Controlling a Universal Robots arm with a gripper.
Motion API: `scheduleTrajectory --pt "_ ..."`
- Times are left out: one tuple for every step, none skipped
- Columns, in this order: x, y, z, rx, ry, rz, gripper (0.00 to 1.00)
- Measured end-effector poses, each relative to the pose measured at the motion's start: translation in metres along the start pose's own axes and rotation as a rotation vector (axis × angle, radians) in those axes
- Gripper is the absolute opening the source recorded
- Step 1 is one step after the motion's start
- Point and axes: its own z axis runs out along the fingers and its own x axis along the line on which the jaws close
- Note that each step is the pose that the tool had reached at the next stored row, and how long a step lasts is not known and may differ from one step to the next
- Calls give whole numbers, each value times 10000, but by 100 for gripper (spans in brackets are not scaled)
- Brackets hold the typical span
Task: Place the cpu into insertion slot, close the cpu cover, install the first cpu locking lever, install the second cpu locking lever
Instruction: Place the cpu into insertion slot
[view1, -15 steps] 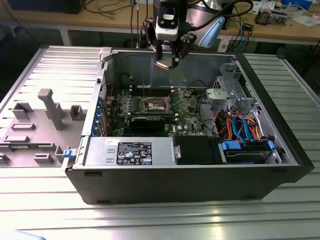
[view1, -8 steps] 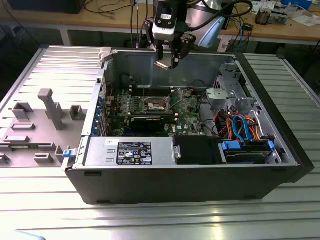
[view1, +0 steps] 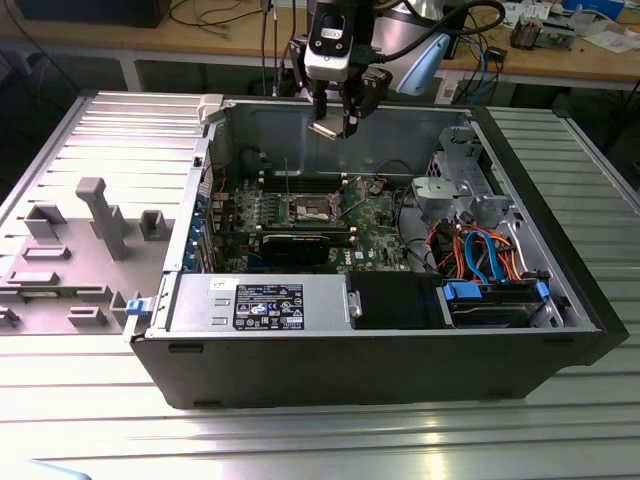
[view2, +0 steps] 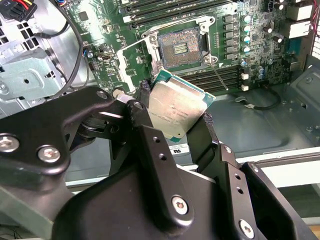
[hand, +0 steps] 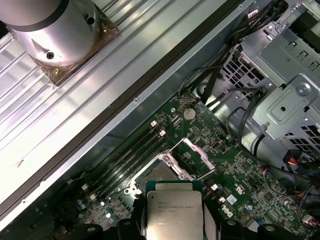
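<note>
Jaws hold the cpu (view2: 179, 109) by its edges, high over the open case (view1: 300, 350), above the slot (view2: 180, 47); cover (hand: 194, 159) stands raised. We judge the risks: skew or offset on lowering bends the slot's pins; a loose grip drops it on the board (hand: 240, 165)

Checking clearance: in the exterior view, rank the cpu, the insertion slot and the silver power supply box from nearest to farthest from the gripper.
1. cpu: held in the gripper.
2. insertion slot: below it, on the green board.
3. silver power supply box: by the case wall nearest the camera.
</note>
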Motion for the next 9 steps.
scheduleTrajectory --pt "0 0 0 0 0 1 54" --pt "0 0 0 0 0 4 54" --pt "0 0 0 0 0 7 54" --pt "0 0 0 -1 -1 12 54" --pt "0 0 0 -1 -2 29 54" --pt "0 0 0 -1 -5 61 54" --pt "0 0 0 -2 -8 94 54" --pt "0 0 1 -4 -15 168 54" --pt "0 0 1 -6 -24 270 54"
